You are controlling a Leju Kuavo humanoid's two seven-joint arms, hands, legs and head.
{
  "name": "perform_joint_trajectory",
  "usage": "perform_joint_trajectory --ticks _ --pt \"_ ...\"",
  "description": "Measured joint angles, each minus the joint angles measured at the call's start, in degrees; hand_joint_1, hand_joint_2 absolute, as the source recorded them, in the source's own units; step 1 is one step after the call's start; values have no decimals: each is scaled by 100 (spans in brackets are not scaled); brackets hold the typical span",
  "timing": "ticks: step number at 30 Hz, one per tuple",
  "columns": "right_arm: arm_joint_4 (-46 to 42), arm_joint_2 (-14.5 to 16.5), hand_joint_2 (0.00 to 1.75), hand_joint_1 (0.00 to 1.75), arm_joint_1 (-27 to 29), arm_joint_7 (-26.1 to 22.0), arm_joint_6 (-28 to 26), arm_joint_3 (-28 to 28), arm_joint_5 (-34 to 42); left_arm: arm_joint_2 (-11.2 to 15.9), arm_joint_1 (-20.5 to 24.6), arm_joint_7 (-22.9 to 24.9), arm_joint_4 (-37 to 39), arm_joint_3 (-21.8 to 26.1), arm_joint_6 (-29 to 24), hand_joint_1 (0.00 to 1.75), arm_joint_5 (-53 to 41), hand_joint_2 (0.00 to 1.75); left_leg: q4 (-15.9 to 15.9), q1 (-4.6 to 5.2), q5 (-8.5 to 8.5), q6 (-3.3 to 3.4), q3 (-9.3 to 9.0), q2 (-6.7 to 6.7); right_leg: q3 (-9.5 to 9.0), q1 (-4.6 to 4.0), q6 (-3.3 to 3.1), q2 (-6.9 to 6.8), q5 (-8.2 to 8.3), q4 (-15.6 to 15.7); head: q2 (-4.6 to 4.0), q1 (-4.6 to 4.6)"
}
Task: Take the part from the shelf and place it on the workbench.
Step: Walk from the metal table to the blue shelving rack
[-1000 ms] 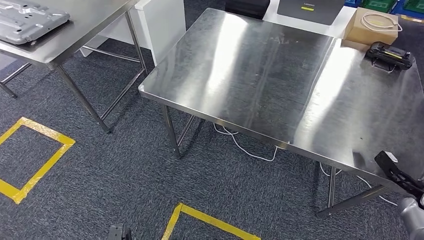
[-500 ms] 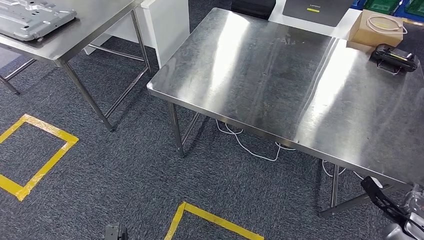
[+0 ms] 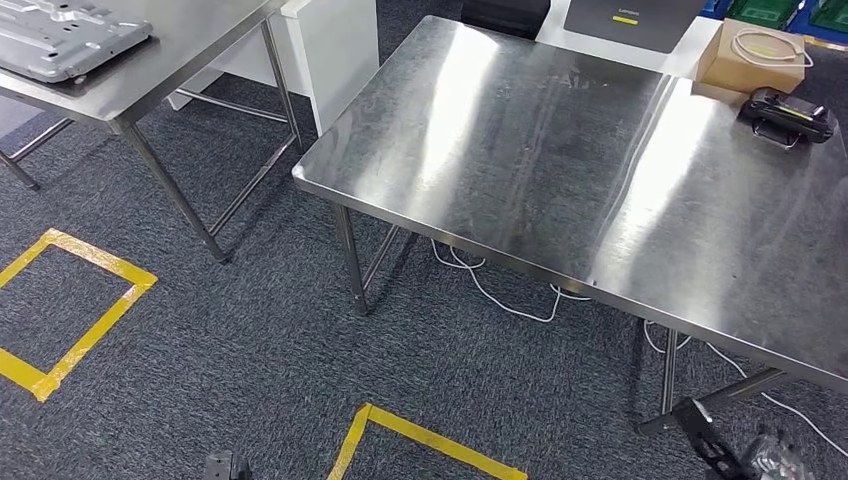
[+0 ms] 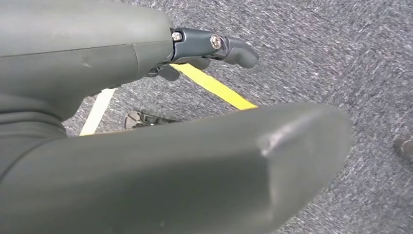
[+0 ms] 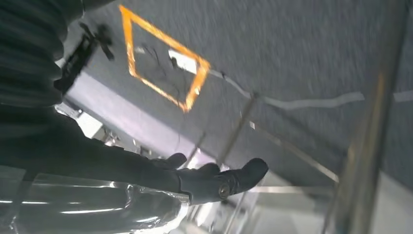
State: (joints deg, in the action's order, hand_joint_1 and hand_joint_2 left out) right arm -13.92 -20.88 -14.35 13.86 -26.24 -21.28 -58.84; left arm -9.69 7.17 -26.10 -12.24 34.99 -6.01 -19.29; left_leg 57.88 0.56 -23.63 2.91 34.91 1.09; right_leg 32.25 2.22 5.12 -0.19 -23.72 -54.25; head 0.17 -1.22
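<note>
Grey, flat, ribbed metal part (image 3: 65, 38) lying at ten o'clock on the far counter (image 3: 190, 62), long axis roughly left-right, well apart from both hands. Nearer the left hand (image 4: 214, 46), hanging loosely spread, holding nothing. Right hand (image 3: 715, 448) low at five o'clock, fingers (image 5: 229, 179) slack and unfilled.

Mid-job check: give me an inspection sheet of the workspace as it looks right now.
Surface: steel workbench, mostly bare, streaky reflections.
Job's things: shiny object against the right hand; cannot tell if it is the part.
Clutter: cardboard box and black device by the far corner; grey metal plate on the side table.
Hands: left hand over carpet, holding nothing; right hand low, grip unclear.
Cables: white cable on the floor under the workbench; coil on the box.
Surroundings: yellow tape squares.
</note>
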Motion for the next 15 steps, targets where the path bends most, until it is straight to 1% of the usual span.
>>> perform_joint_trajectory --ticks 6,10,15 --pt "61 484 175 0 453 29 307 -251 162 4 -6 1 -1 0 56 0 -9 0 -1 -2 -1 -2 2 -2 39 -1 -4 1 -4 -1 0 -1" --pt "100 801 175 0 755 138 418 -369 255 17 -5 20 -1 0 73 0 -38 0 -2 -3 -3 -4 4 -5 63 -1 -7 3 -7 -2 0 -1" --pt "134 1105 175 0 966 226 528 -497 325 35 2 56 -1 0 84 0 -51 0 -2 -3 -3 -4 5 -16 66 -1 -7 11 -6 -4 0 0"
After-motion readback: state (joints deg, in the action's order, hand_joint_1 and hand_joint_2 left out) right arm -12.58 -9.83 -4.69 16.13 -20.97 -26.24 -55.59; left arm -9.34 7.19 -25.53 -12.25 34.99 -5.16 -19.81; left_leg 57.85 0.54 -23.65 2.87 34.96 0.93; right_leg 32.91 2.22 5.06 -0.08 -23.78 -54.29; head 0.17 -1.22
